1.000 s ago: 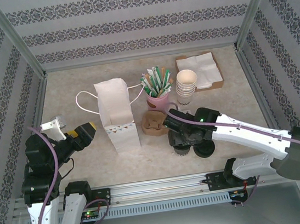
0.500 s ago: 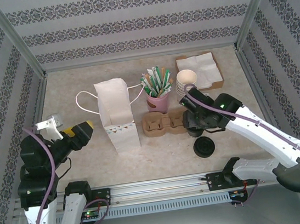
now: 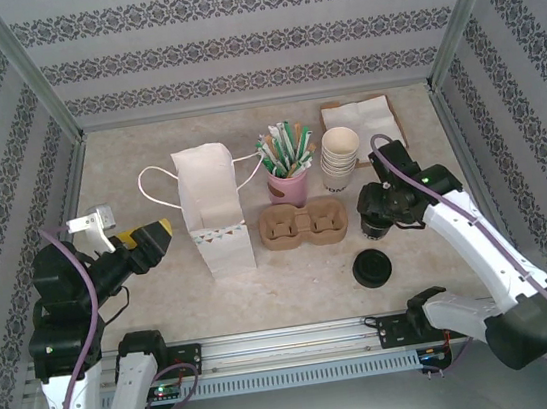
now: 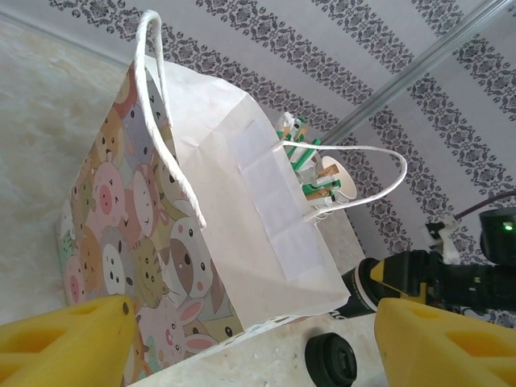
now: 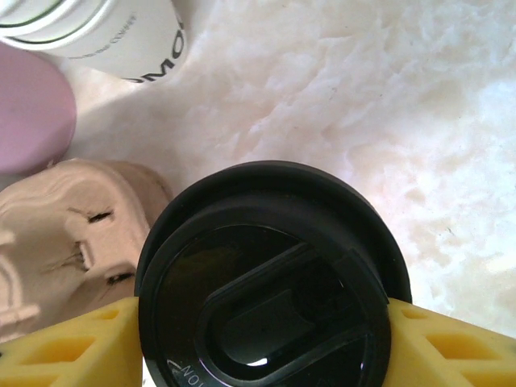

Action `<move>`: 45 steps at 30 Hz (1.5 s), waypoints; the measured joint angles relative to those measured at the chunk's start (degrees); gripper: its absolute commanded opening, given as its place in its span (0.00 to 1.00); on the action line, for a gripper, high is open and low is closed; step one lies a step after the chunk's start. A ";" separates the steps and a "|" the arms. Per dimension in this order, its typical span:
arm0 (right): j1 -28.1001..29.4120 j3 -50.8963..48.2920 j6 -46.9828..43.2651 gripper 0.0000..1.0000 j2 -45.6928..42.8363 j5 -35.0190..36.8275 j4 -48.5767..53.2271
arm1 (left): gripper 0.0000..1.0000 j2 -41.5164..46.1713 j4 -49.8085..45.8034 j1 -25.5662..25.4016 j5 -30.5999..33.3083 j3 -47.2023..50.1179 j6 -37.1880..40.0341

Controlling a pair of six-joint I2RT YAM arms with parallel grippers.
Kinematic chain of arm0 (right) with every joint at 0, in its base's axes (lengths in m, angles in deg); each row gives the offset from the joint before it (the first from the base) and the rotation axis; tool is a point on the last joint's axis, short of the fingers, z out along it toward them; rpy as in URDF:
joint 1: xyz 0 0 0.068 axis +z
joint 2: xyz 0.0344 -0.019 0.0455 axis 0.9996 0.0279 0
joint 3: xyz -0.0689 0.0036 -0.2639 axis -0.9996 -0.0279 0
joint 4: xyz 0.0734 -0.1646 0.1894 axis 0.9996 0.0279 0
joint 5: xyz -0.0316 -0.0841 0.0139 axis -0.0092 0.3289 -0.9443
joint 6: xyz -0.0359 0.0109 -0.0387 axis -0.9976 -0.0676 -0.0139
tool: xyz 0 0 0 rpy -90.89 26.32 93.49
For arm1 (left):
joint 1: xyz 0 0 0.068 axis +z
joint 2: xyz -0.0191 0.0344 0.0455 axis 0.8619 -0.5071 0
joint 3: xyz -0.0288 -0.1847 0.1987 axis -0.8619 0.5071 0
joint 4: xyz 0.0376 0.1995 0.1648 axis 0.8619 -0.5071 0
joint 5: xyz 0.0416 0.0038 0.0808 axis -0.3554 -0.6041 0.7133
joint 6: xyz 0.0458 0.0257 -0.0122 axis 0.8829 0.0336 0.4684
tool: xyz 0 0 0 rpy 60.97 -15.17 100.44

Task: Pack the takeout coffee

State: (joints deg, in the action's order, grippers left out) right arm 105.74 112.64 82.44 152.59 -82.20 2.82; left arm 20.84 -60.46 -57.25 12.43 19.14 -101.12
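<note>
The right hand [image 3: 379,207] is closed on the coffee [image 5: 266,278], its yellow fingers [image 5: 85,347] pressed against opposite sides of the dark cup just under the round black lid. The cup is upright, just beside the end of the cardboard cup carrier [image 3: 304,225] that lies toward the right arm. It is not in either of the carrier's pockets. Whether its base touches the counter [image 3: 293,277] cannot be told.

A loose black lid [image 3: 372,269] lies on the counter nearer the arm bases than the carrier. Behind the carrier stand a pink mug [image 3: 288,186] of stirrers and a stack of cream cups [image 3: 341,158]. On the carrier's other side stands a white paper bag [image 3: 213,207], upright with its mouth open. The left hand [image 3: 160,235] hangs beyond the bag, fingers spread wide, holding nothing.
</note>
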 measured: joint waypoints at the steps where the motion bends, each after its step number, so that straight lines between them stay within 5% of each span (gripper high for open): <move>1: -0.61 -0.74 -0.33 0.68 0.42 -0.48 -0.94 | 0.78 -0.02 0.02 0.00 -0.22 0.00 -0.02; 18: -1.51 -5.33 -2.21 0.79 4.33 -2.03 -8.52 | 0.77 -0.15 1.33 0.00 -1.27 1.64 -0.48; 45: -1.09 -0.52 -3.41 0.82 2.93 -1.49 -6.71 | 0.77 -0.70 1.68 0.00 -0.76 1.75 -0.68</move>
State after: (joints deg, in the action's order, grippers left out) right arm 104.65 112.12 79.03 155.52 -83.68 -3.89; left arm 20.14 -58.78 -57.25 11.66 20.89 -101.80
